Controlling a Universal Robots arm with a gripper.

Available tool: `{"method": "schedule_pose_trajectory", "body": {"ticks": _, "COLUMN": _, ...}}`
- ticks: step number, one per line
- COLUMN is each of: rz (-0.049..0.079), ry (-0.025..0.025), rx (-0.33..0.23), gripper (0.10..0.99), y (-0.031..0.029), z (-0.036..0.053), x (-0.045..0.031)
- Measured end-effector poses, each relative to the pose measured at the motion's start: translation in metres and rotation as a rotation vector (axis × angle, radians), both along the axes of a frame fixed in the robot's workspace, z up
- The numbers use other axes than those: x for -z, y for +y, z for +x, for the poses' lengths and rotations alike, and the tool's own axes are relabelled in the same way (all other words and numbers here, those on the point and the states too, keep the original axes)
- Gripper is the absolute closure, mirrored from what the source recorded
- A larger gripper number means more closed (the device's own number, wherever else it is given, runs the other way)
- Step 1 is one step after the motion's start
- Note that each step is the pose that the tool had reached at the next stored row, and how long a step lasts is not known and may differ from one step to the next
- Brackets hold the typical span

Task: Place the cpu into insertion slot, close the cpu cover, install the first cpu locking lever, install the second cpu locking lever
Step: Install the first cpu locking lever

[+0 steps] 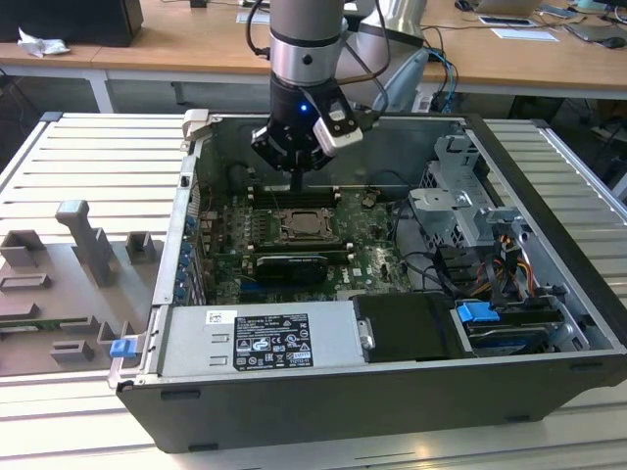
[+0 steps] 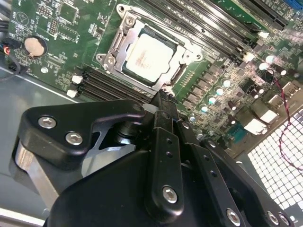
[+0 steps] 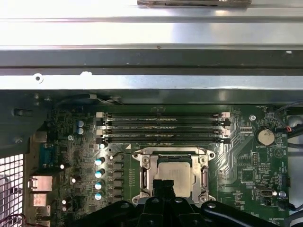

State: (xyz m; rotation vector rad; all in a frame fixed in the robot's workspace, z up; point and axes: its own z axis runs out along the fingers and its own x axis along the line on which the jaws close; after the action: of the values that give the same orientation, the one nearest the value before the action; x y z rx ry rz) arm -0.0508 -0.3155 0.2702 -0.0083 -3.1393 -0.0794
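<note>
Beige cpu face-up in insertion slot

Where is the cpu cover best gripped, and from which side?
Probably its frame edge nearest the end effector, approached from above: the cpu cover lies flat around the cpu, so only that thin outer rim gives a lip to pinch.

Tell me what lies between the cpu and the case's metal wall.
In the first wrist view, four long black memory slots lie side by side between the cpu and the grey metal wall.
</note>
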Motion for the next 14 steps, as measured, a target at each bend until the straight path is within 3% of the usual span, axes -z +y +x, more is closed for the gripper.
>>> {"method": "schedule_pose_trajectory", "body": {"ticks": 14, "rz": 0.0, "ry": -0.0005, "rx": 0.0, "gripper": 0.98, "y": 0.0, "z": -0.0103, "x": 0.0008}}
